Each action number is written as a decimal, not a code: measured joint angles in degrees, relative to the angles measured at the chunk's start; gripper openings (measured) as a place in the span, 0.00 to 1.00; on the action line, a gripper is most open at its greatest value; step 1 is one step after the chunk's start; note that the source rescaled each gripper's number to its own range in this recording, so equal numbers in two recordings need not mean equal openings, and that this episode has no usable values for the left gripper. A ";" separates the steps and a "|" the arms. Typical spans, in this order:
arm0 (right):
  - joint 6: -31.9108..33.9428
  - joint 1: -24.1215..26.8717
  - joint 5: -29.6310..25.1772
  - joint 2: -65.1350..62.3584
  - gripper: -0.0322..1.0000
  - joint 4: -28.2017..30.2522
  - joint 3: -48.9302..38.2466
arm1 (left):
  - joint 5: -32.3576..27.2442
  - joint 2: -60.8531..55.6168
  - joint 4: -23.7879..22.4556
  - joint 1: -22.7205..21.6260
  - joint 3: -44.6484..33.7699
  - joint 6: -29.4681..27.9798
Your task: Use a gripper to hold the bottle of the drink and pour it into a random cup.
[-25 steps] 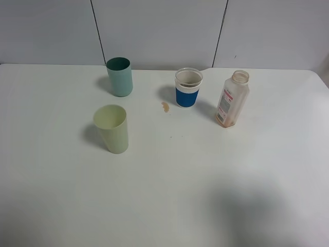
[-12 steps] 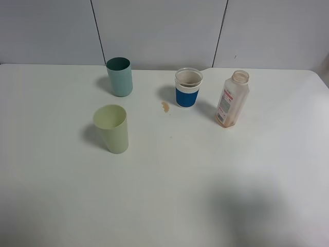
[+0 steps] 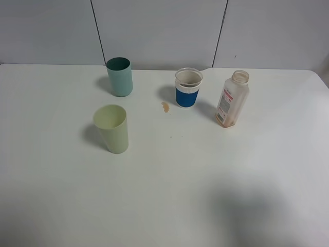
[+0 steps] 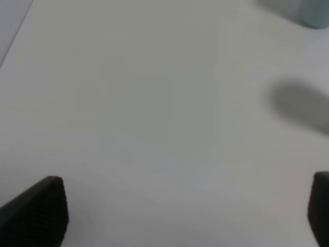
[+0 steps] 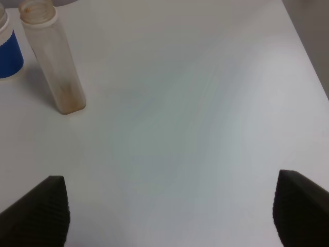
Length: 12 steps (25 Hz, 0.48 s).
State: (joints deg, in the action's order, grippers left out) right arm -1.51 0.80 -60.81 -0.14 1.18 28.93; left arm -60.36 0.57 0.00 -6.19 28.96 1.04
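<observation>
On the table we saw four vessels, all upright. The bottle stood farthest right, with the cup just to its left and slightly behind. A small spill lay on the table left of that cup. The tall cup stood further left, and another cup in front of it.

White table fills most of view; grey panelled wall behind, dark vertical seams. Soft, even light.
</observation>
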 joint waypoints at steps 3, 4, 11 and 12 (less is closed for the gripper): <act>0.00 0.00 0.00 0.00 0.77 0.00 0.00 | 0.00 0.00 0.00 0.00 0.00 0.00; 0.00 0.00 0.00 0.00 0.77 0.00 0.00 | 0.00 0.00 0.00 0.00 0.00 0.00; 0.00 0.00 0.00 0.00 0.77 0.00 0.00 | 0.00 0.00 0.00 0.00 0.00 0.00; 0.00 0.00 0.00 0.00 0.77 0.00 0.00 | 0.00 0.00 0.00 0.00 0.00 0.00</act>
State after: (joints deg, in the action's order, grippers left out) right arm -1.51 0.80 -60.81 -0.14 1.18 28.93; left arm -60.36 0.57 0.00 -6.19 28.96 1.04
